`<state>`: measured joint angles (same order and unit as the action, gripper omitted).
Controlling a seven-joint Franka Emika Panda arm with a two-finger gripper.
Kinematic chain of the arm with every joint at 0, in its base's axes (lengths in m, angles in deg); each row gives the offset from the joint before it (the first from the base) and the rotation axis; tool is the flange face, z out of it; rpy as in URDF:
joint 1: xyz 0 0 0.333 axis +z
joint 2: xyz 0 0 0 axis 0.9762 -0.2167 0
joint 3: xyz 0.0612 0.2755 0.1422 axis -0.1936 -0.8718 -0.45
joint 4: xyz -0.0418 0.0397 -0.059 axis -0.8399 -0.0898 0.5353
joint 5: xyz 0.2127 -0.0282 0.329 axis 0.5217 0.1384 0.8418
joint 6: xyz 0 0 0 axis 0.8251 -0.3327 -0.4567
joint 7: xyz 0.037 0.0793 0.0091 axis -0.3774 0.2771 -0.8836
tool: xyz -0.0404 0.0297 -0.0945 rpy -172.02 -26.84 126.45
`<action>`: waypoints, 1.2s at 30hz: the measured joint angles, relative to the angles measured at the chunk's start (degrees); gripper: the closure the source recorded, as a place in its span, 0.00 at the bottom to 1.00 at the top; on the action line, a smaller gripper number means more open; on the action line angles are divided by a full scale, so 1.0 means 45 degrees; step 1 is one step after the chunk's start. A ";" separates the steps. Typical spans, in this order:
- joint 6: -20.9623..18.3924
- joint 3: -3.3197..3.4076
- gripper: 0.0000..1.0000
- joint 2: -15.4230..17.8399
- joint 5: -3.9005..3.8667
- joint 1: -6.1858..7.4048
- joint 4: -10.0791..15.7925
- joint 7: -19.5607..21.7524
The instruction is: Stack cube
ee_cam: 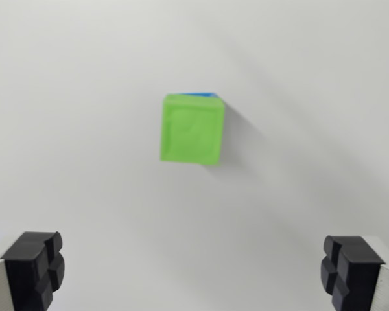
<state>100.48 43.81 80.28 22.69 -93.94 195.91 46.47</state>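
White tabletop seen bare all round. Green cube centred, stacked on blue cube, sliver shown at top edge. Gripper fingers spread wide, nothing held, well clear of stack.

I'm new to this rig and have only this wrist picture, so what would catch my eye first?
The bright green cube stands out at once, just above the middle of the white table, with a sliver of blue cube peeking out along its top edge, so it seems to sit on the blue one. Next come the two black fingertips in the bottom corners, wide apart, with the gripper empty.
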 joint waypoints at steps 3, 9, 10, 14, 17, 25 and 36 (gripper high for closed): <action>-0.0454 -0.0013 0.00 0.0212 -0.0007 0.0000 -0.0245 0.0012; -0.1141 -0.0040 0.00 0.0497 -0.0014 0.0000 -0.0655 0.0029; -0.1260 -0.0045 0.00 0.0540 -0.0015 0.0000 -0.0730 0.0031; -0.1644 -0.0062 0.00 0.0673 -0.0016 0.0000 -0.0981 0.0038; -0.1932 -0.0072 0.00 0.0759 -0.0017 0.0000 -0.1173 0.0043; -0.2416 -0.0093 0.00 0.0893 -0.0017 0.0000 -0.1518 0.0050; -0.2559 -0.0101 0.00 0.0932 -0.0017 0.0000 -0.1640 0.0052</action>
<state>88.97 43.36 84.47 22.62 -93.94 188.53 46.71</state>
